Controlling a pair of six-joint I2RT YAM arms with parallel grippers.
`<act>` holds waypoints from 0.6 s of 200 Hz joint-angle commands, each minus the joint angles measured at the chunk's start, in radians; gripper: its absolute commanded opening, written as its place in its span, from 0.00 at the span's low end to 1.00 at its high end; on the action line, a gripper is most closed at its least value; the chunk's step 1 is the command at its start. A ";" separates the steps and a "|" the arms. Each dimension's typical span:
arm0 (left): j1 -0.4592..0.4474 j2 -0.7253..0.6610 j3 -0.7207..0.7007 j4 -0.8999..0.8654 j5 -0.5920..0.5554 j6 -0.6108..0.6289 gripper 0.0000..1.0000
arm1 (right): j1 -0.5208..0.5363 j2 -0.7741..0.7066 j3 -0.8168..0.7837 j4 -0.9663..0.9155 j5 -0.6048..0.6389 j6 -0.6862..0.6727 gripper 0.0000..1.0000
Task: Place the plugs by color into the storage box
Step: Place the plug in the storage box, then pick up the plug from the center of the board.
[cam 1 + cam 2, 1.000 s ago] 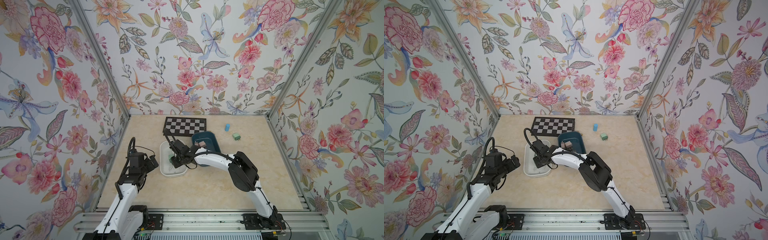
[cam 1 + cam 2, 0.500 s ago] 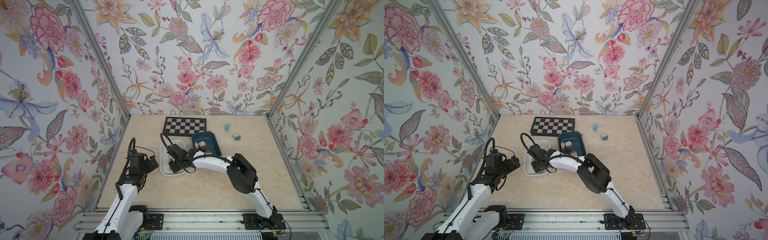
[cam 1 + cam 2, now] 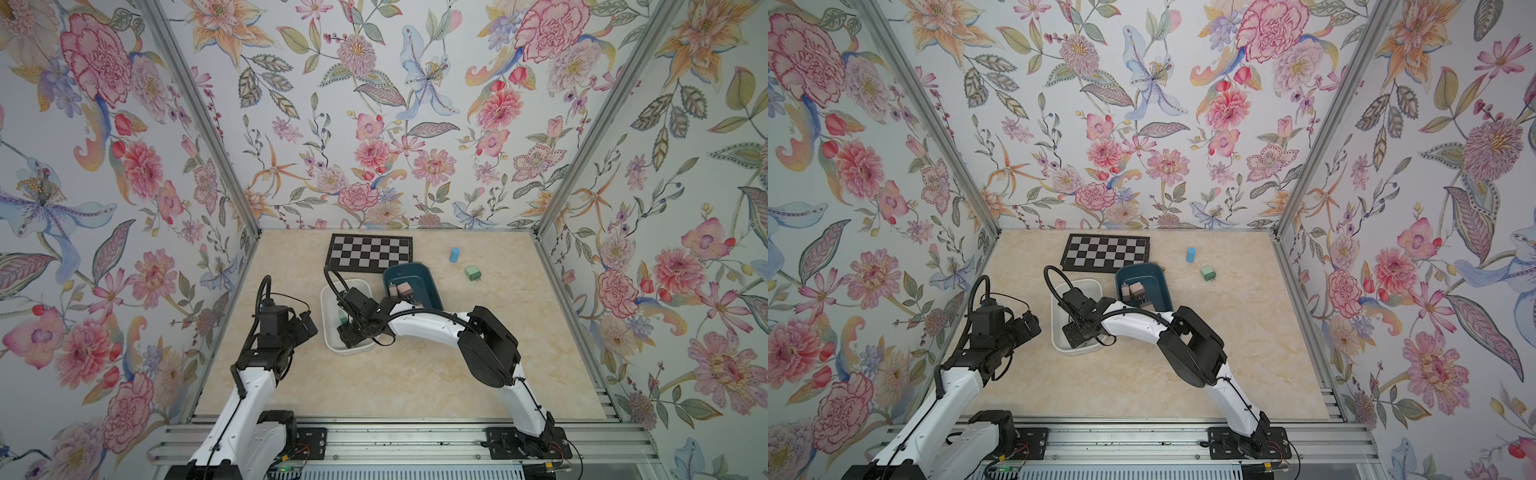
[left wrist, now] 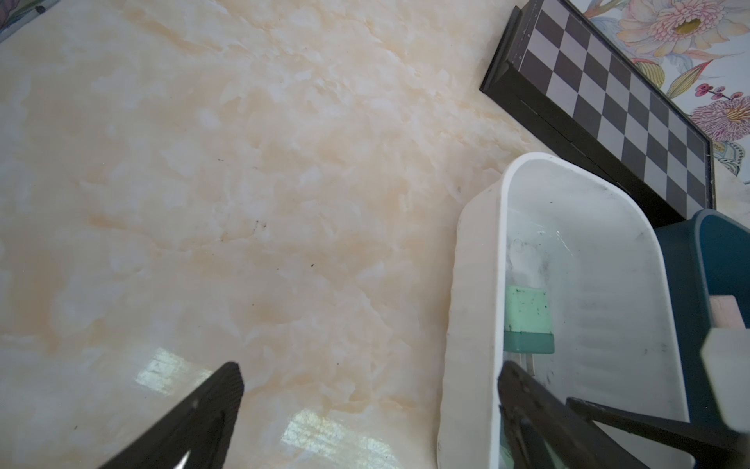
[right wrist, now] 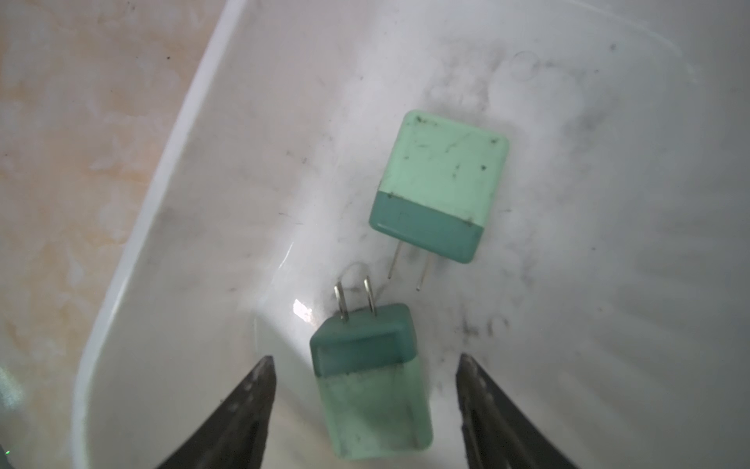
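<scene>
item: mint green plugs, three in view. one (image 5: 371, 381) lies on the floor of the white tub (image 5: 162, 178), prongs pointing away from the wrist, between the fingers of the right gripper (image 5: 365, 358) and touching neither. second green plug (image 5: 440, 184) lies just beyond it in the same tub, prongs toward the first. third green plug (image 3: 471, 273) sits on the bare table (image 3: 457, 365), near the light blue cylinder (image 3: 454, 254), well apart from both tubs.

related: pink plugs (image 3: 401, 289) in the teal tub (image 3: 419, 280), which touches the white tub.

claws: right gripper wide, holding nothing. left gripper (image 4: 369, 365) also wide and empty, over the table beside the white tub.

step, as judged: drop-off of a green plug into the white tub looks finished. next move calls for a straight lift clear of the tub without nudging either plug, then a reach to the third green plug, gripping its body, not its prongs.

markings: no brand, label or writing legible; plugs are scuffed. checkerboard (image 3: 370, 253) bears squares only.
</scene>
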 commanded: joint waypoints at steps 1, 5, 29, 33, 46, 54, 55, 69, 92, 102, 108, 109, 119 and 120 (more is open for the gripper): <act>-0.001 0.029 0.014 0.025 0.024 0.019 0.99 | -0.080 -0.177 -0.046 -0.013 0.052 -0.019 0.76; -0.003 0.034 0.016 0.029 0.025 0.019 0.99 | -0.098 -0.200 -0.059 -0.013 0.057 -0.024 0.77; -0.014 0.058 0.024 0.051 0.024 0.011 0.99 | -0.237 -0.317 -0.138 -0.013 0.034 -0.046 0.79; -0.017 0.063 0.024 0.055 0.024 0.009 0.99 | -0.263 -0.332 -0.150 -0.013 0.028 -0.051 0.80; -0.027 0.080 0.025 0.067 0.024 0.006 0.99 | -0.353 -0.366 -0.180 -0.013 0.021 -0.077 0.81; -0.035 0.092 0.026 0.072 0.022 0.004 0.99 | -0.424 -0.376 -0.197 -0.013 0.014 -0.089 0.81; -0.037 0.093 0.027 0.072 0.023 0.004 1.00 | -0.435 -0.377 -0.199 -0.013 0.012 -0.090 0.81; -0.048 0.109 0.029 0.078 0.018 0.002 0.99 | -0.551 -0.366 -0.224 -0.013 -0.019 -0.097 0.82; -0.056 0.121 0.029 0.082 0.018 -0.002 0.99 | -0.692 -0.311 -0.234 -0.013 -0.043 -0.138 0.82; -0.056 0.122 0.031 0.083 0.014 -0.002 0.99 | -0.731 -0.275 -0.221 -0.013 -0.045 -0.169 0.82; -0.057 0.124 0.032 0.081 0.012 0.000 0.99 | -0.753 -0.253 -0.212 -0.013 -0.045 -0.185 0.82; -0.057 0.123 0.032 0.080 0.012 0.000 0.99 | -0.757 -0.248 -0.209 -0.013 -0.046 -0.187 0.83; -0.059 0.125 0.034 0.076 0.009 0.001 0.99 | -0.789 -0.208 -0.186 -0.015 -0.055 -0.209 0.83; -0.059 0.126 0.034 0.077 0.009 0.001 0.99 | -0.792 -0.204 -0.185 -0.015 -0.057 -0.211 0.83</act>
